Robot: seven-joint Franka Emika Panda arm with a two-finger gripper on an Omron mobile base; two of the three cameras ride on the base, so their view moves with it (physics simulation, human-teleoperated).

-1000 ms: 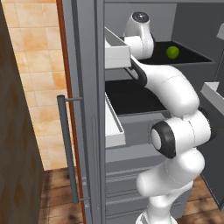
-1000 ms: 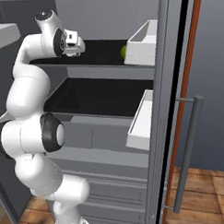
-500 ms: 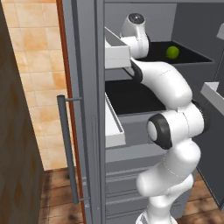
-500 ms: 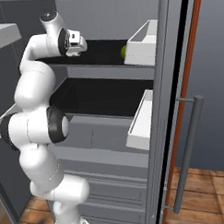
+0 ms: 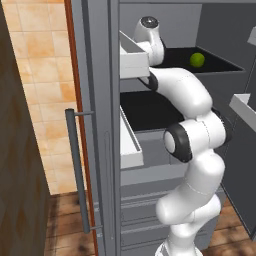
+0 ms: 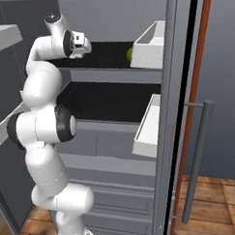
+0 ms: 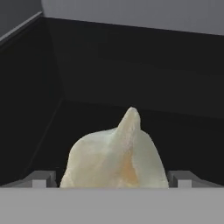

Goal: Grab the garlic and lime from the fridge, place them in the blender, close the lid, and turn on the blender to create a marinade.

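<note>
The fridge (image 5: pixel 102 125) stands open, and my arm reaches onto its top black shelf (image 6: pixel 107 49). A cream-white garlic (image 7: pixel 116 153) bulb with a pointed tip sits between my fingertips (image 7: pixel 43 179), its sides near both of them. My gripper (image 7: pixel 113 179) is open around it over the left part of that shelf, where the hand (image 6: pixel 77 43) also appears. Further right on the same shelf lies the lime (image 5: pixel 197 60), small, round and yellow-green. Its edge (image 6: pixel 129 54) peeks from behind a white door bin.
White bins hang on the open doors beside the arm: an upper one (image 5: pixel 132 57) and a lower one (image 5: pixel 129 145) on the left, with more (image 6: pixel 148 45) on the right. A long grey bar handle (image 5: pixel 75 165) sticks out. Another black shelf (image 6: pixel 109 98) lies below.
The arm's elbow has risen and folded closer to the fridge. The hand has stayed almost in place on the top shelf. The lime has not moved.
</note>
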